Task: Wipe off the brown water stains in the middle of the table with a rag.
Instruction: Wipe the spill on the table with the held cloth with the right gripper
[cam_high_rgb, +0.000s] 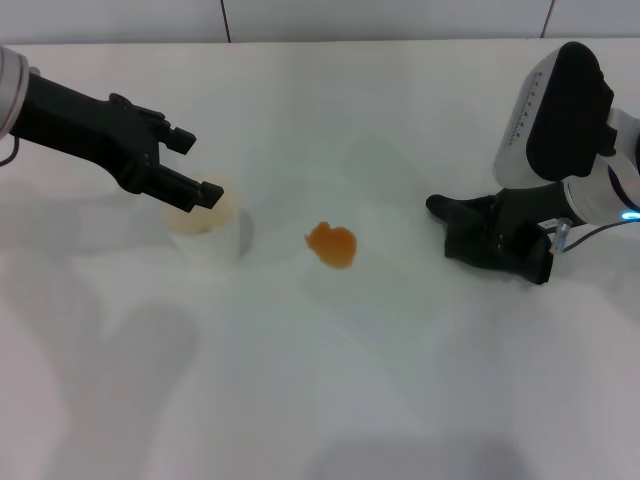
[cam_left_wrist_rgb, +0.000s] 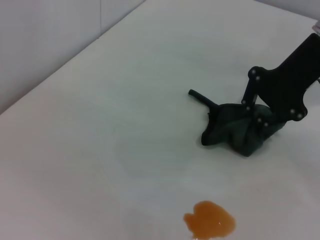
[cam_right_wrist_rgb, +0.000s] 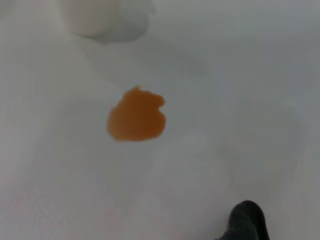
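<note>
The white tabletop (cam_high_rgb: 330, 400) fills the head view. The right arm (cam_high_rgb: 560, 120) reaches in from three o'clock, and its right hand (cam_high_rgb: 490, 240) is down at the surface, its fingers pinching the bunched dark green-black rag (cam_left_wrist_rgb: 235, 130), which rests on the tabletop with one thin corner trailing out. The left hand (cam_high_rgb: 185, 170) hangs at about nine o'clock with its fingers spread, directly above the white paper cup (cam_high_rgb: 205, 225). The cup stands upright at nine o'clock from the stain. The orange-brown water stain (cam_high_rgb: 331, 244), a small glossy blob, lies near the centre, between cup and rag and apart from both.
</note>
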